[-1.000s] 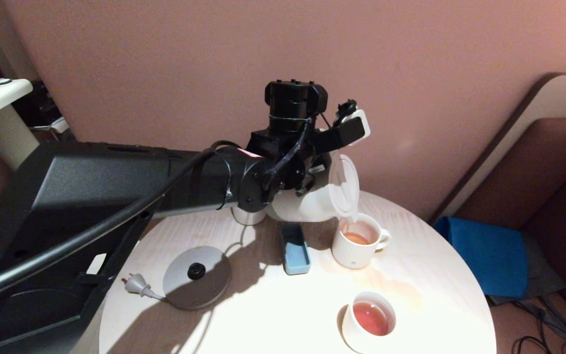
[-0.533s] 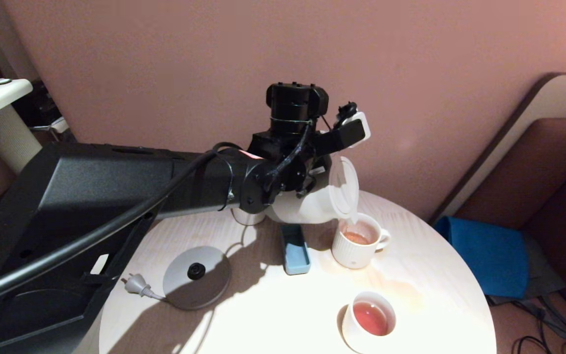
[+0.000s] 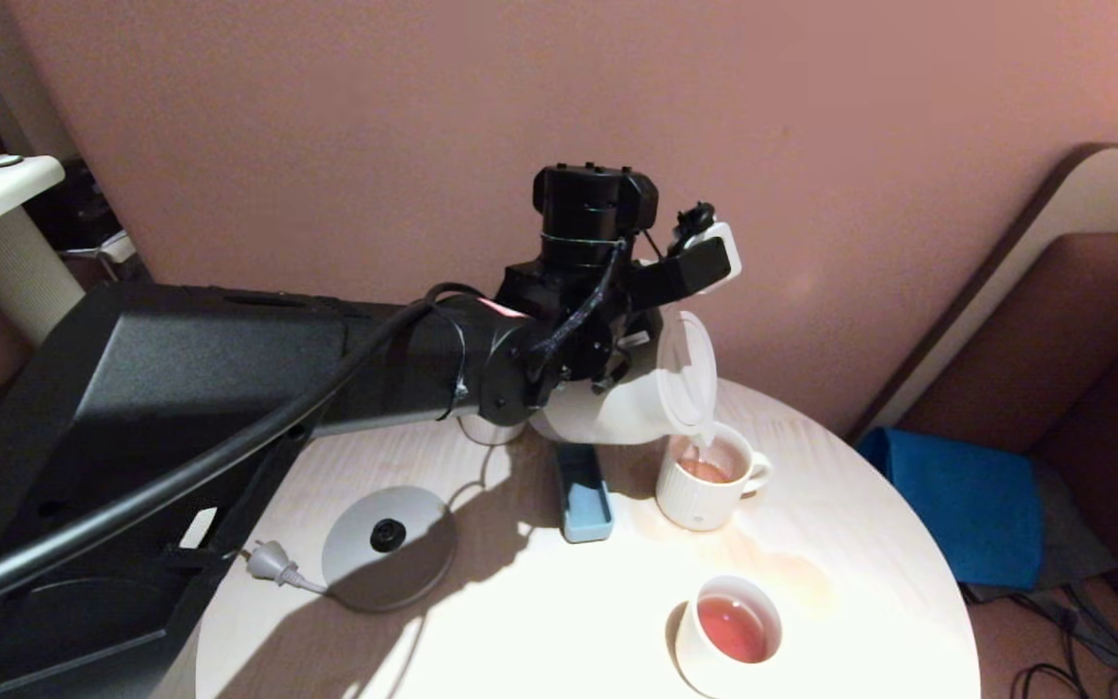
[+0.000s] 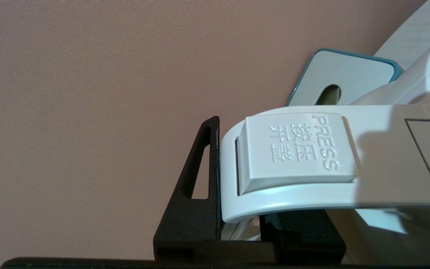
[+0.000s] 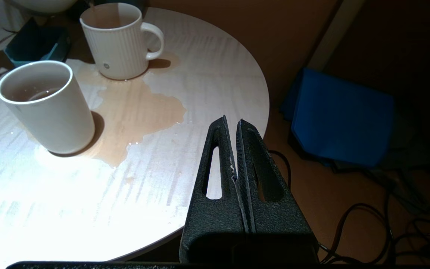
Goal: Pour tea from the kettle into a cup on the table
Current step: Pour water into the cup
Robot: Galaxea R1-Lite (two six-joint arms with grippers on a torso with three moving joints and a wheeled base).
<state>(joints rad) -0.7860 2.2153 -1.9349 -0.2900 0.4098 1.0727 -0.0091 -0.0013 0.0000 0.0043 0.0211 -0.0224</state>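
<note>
My left gripper (image 3: 705, 258) is shut on the loop handle (image 4: 297, 149) of the white kettle (image 3: 617, 413). The kettle is tipped over, its lid (image 3: 687, 374) facing right and its spout just above the cup (image 3: 709, 478). The cup is the ribbed cream mug with an ear handle (image 5: 116, 41), standing on the round pale table (image 3: 860, 544). Reddish-brown tea (image 3: 705, 471) lies in it. In the left wrist view one black finger (image 4: 196, 179) presses the handle's end. My right gripper (image 5: 231, 123) is shut and empty, hanging off the table's near right edge.
A plain white cup (image 3: 729, 631) with tea stands near the front edge. A tea puddle (image 5: 133, 108) spreads between the two cups. A blue box (image 3: 583, 490), the kettle's base (image 3: 389, 544) with its plug (image 3: 273, 563), and a tumbler (image 3: 491, 427) are also there. A blue cushion (image 3: 967, 505) lies on the floor.
The left arm and the tipped kettle have edged slightly right, bringing the spout closer over the cup. Everything on the table has stayed in place.
</note>
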